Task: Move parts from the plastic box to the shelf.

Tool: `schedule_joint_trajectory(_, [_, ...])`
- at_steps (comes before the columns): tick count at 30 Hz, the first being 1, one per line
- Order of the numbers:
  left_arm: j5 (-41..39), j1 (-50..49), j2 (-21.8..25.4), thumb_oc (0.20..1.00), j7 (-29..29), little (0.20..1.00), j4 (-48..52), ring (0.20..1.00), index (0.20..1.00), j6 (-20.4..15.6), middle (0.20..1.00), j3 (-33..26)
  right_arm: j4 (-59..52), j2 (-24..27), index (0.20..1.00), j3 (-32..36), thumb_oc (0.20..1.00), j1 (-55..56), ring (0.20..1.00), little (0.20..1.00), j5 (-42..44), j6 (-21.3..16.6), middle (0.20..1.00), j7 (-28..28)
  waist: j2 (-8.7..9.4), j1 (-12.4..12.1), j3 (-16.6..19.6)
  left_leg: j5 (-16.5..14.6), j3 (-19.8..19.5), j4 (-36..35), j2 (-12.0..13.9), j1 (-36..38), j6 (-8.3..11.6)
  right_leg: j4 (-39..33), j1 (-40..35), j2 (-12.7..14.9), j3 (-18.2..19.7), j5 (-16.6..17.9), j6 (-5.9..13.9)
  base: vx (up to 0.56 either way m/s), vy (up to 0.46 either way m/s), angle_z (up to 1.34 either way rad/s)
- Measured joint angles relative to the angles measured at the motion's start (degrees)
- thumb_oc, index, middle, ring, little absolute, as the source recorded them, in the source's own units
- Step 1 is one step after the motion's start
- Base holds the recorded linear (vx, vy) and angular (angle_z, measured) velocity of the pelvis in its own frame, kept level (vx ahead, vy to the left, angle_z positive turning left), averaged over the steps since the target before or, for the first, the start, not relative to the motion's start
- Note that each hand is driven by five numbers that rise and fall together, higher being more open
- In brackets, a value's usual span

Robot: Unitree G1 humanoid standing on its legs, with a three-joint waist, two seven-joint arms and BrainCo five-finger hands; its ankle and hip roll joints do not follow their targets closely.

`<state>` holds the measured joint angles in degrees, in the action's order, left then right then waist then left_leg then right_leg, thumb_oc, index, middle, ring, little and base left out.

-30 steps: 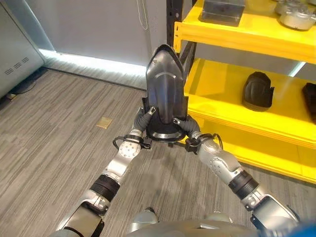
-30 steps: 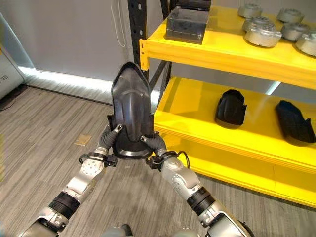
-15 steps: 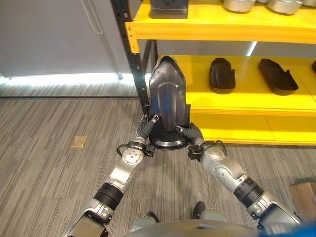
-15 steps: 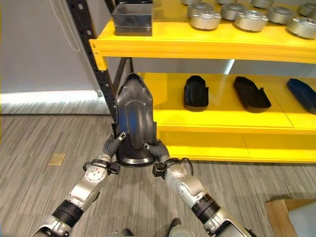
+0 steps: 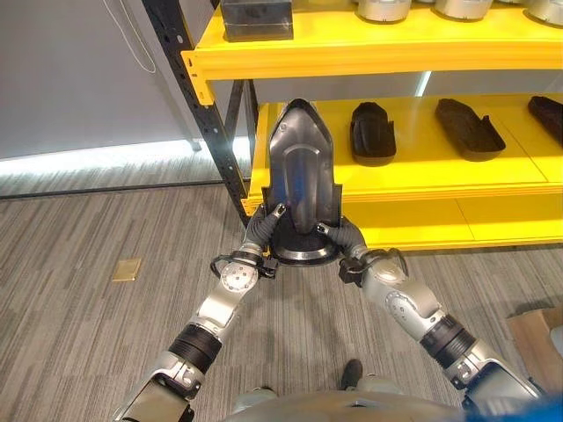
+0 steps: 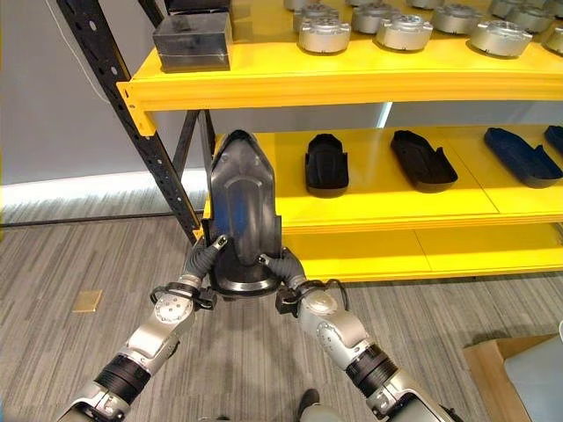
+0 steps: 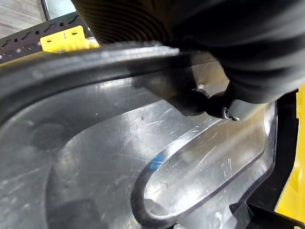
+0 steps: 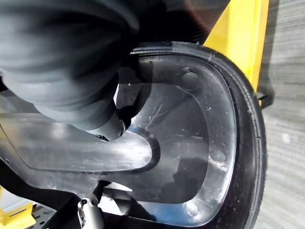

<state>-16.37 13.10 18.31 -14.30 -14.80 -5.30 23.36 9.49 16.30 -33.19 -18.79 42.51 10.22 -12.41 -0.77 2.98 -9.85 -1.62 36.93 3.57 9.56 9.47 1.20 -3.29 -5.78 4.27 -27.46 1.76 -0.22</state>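
A grey wood-grain floor is seen below a plain grey wall, with a small brass-coloured square plate set into it. A black perforated steel upright carries the yellow metal shelf unit.

On the upper level a dark rectangular block rests at the left end, and a row of round silver metal castings runs along to the right of it. On the lower level several black moulded shell-shaped parts lie side by side, well apart from one another.

A large dark grey moulded plastic cover with a pointed top and a rounded base is held upright in front of the shelf's left end, between the two hands. The left hand is placed at the lower left edge of the cover, with its fingers curled round the rim and a dark fingertip pressed onto the glossy inner face. The right hand is placed at the lower right edge, likewise closed on the rim, a fingertip resting on the raised centre panel. The rounded base sits just below the two thumbs.

At the far right, a corner of a brown cardboard box is seen on the floor.
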Motion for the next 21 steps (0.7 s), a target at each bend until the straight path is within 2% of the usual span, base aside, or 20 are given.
schedule_joint_trajectory(1, [0.0, 0.2, 0.0, 0.200, -0.5, 0.200, 0.0, 0.200, 0.200, 0.4, 0.200, -0.1, 0.6, -0.3, 0.200, 0.1, 0.200, -0.7, 0.200, 0.200, 0.0, 0.4, 0.200, 0.2, 0.60, -0.9, 0.2, -0.2, -0.3, 5.7, 1.3, -2.4, 0.32, 0.7, 0.8, 0.7, 0.5, -0.6, -0.67, 0.08, -0.068, -0.17])
schedule_joint_trajectory(4, [-0.2, 0.4, 0.1, 0.200, -1.2, 0.200, 0.0, 0.200, 0.200, 0.5, 0.200, -0.5, 1.8, -0.8, 0.200, 0.0, 0.200, -2.2, 0.200, 0.200, 0.0, 0.8, 0.200, 0.7, 0.66, -2.8, 0.1, -0.3, -4.9, 14.0, 3.0, -5.8, 0.41, 1.0, 0.4, 0.8, 2.1, -1.0, -1.59, 0.13, 0.008, -0.21])
schedule_joint_trajectory(5, [-0.2, 0.2, 0.2, 0.200, -1.5, 0.200, 0.0, 0.200, 0.200, 0.6, 0.200, -1.4, 3.5, -1.8, 0.200, -0.4, 0.200, -3.6, 0.200, 0.200, 0.0, 0.9, 0.200, 0.8, 1.25, -3.5, -0.1, -2.2, -10.2, 18.8, 3.3, -9.6, 2.80, 0.8, 0.3, 0.9, 3.2, -1.2, -2.29, 0.14, 0.104, -0.33])
schedule_joint_trajectory(7, [-0.3, 0.2, 0.5, 0.200, -1.9, 0.200, 0.0, 0.200, 0.200, 0.6, 0.200, -1.5, 4.1, -2.4, 0.200, -0.5, 0.200, -4.4, 0.200, 0.200, 0.0, 1.2, 0.200, 0.9, 1.22, -4.3, -0.2, -2.4, -12.3, 14.0, 2.5, -10.7, 3.02, 0.5, 0.2, 0.7, 4.1, -1.2, -2.11, 0.16, 0.184, -0.33])
schedule_joint_trajectory(9, [-0.4, 0.1, 0.6, 0.200, -2.0, 0.200, 0.0, 0.200, 0.200, 0.6, 0.200, -1.4, 4.2, -2.3, 0.200, -0.7, 0.200, -4.4, 0.200, 0.200, 0.0, 1.4, 0.200, 0.9, 0.99, -4.4, -0.1, -0.9, -12.3, 6.5, 1.9, -10.3, 2.28, 0.7, 0.2, 0.3, 4.5, -1.6, -1.82, 0.12, 0.142, -0.23])
schedule_joint_trajectory(10, [-0.4, 0.0, 0.6, 0.200, -2.1, 0.200, -0.1, 0.200, 0.200, 0.6, 0.200, -1.4, 4.2, -2.1, 0.200, -1.0, 0.200, -4.4, 0.200, 0.200, 0.0, 1.4, 0.200, 0.9, 0.80, -4.3, -0.1, 2.1, -12.2, 0.3, 1.9, -9.6, 2.23, 1.4, 0.1, -0.2, 4.8, -2.0, -1.64, 0.26, 0.300, -0.26])
schedule_joint_trajectory(11, [-0.4, 0.0, 0.4, 0.200, -2.2, 0.200, -0.1, 0.200, 0.200, 0.6, 0.200, -1.4, 4.2, -2.1, 0.200, -1.0, 0.200, -4.4, 0.200, 0.200, 0.0, 1.5, 0.200, 0.9, 0.58, -4.0, -0.1, 3.6, -12.3, -2.2, 2.1, -9.3, 2.12, 1.7, -0.1, -0.6, 4.9, -2.3, -1.29, 0.37, 0.424, -0.29])
schedule_joint_trajectory(12, [-0.4, 0.2, 0.0, 0.200, -2.2, 0.200, -1.4, 0.200, 0.200, -0.3, 0.200, -0.9, 4.2, -1.9, 0.200, -0.8, 0.200, -4.0, 0.200, 0.200, 0.0, 1.4, 0.200, 1.0, -0.18, -3.6, -0.1, 6.9, -12.6, -2.3, 3.8, -9.5, 2.45, 3.2, -0.2, -1.0, 5.8, -3.6, -0.78, 0.43, 0.499, -0.21])
schedule_joint_trajectory(13, [-0.4, 0.2, 0.0, 0.200, -1.9, 0.200, -3.6, 0.200, 0.200, -0.6, 0.200, -0.3, 5.4, -2.4, 0.200, -2.0, 0.200, -3.3, 0.200, 0.200, 0.1, 1.4, 0.200, 0.6, 1.26, -3.5, -0.4, 5.7, -11.1, -1.0, 3.0, -9.1, 2.00, 4.5, -0.6, 0.8, 5.8, -4.3, -0.51, 0.30, 0.339, -0.17])
schedule_joint_trajectory(15, [-0.5, 0.3, 0.0, 0.200, -1.7, 0.200, -4.9, 0.200, 0.200, -0.7, 0.200, 0.6, 5.9, -2.0, 0.200, -1.8, 0.200, -3.3, 0.200, 0.200, 0.1, 1.9, 0.200, 0.3, 2.08, -3.3, -0.5, 5.7, -10.5, -1.0, 3.2, -9.0, 1.97, 5.8, -0.7, 2.5, 5.9, -5.1, 0.80, 0.22, 0.235, -0.02])
schedule_joint_trajectory(16, [-0.5, 0.3, 0.0, 0.200, -1.4, 0.200, -5.2, 0.200, 0.200, -0.8, 0.200, 0.7, 6.0, -1.8, 0.200, -2.0, 0.200, -3.3, 0.200, 0.200, 0.2, 1.9, 0.200, 0.3, 2.52, -3.2, -0.7, 4.9, -10.3, -0.7, 1.9, -8.2, 1.42, 8.0, -0.3, 4.4, 5.7, -6.0, 2.19, 0.30, 0.311, 0.07])
schedule_joint_trajectory(18, [-0.4, 0.4, 0.6, 0.200, -0.8, 0.200, -5.1, 0.200, 0.200, -1.4, 0.200, 0.2, 6.0, -2.4, 0.200, -1.9, 0.200, -3.6, 0.200, 0.200, 0.3, 1.9, 0.200, 0.0, 3.03, -3.6, -0.4, 3.2, -9.6, -0.6, -1.3, -7.3, -0.31, 9.1, -0.8, 7.4, 4.4, -6.0, 2.74, 0.28, 0.278, 0.04])
schedule_joint_trajectory(21, [-0.4, 1.3, 2.0, 0.200, 0.2, 0.200, -5.0, 0.200, 0.200, -2.1, 0.200, 0.1, 6.0, -3.6, 0.200, -1.6, 0.200, -3.8, 0.200, 0.200, 0.1, 1.1, 0.200, -1.1, 2.91, -4.9, -0.5, 1.5, -10.0, -0.7, -4.2, -5.6, -2.13, 10.4, -1.6, 10.2, 3.1, -5.6, 3.46, 0.25, 0.239, 0.10])
